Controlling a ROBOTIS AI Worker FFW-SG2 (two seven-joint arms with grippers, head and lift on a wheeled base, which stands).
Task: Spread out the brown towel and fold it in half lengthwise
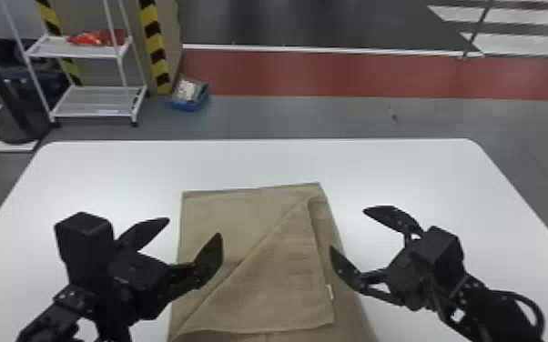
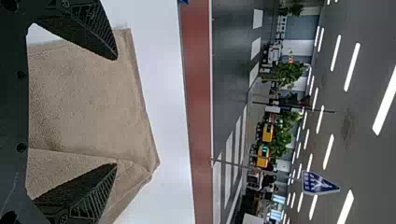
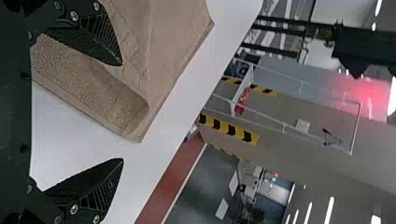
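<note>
We count one white rack (image 1: 73, 53) at far left, two shelves in sight, metal-looking, red stuff on the upper one; then one blue bin (image 1: 186, 107) on the floor. One left gripper (image 1: 194, 226), fingers apart, pointed black blades, one over the desk, one overlapping the towel's left side. One brown towel (image 1: 223, 218) mid-desk, running off the near end of the head view; soft, nubby fabric, triangular flap laid over it, slanted crease, one small white tag (image 1: 330, 291) at the flap's right edge. One white desk (image 1: 127, 168), smooth, rounded far corners; surface shows left, right and beyond the towel. One right gripper (image 1: 347, 228), fingers apart, one by the towel's right edge, one over desk.
</note>
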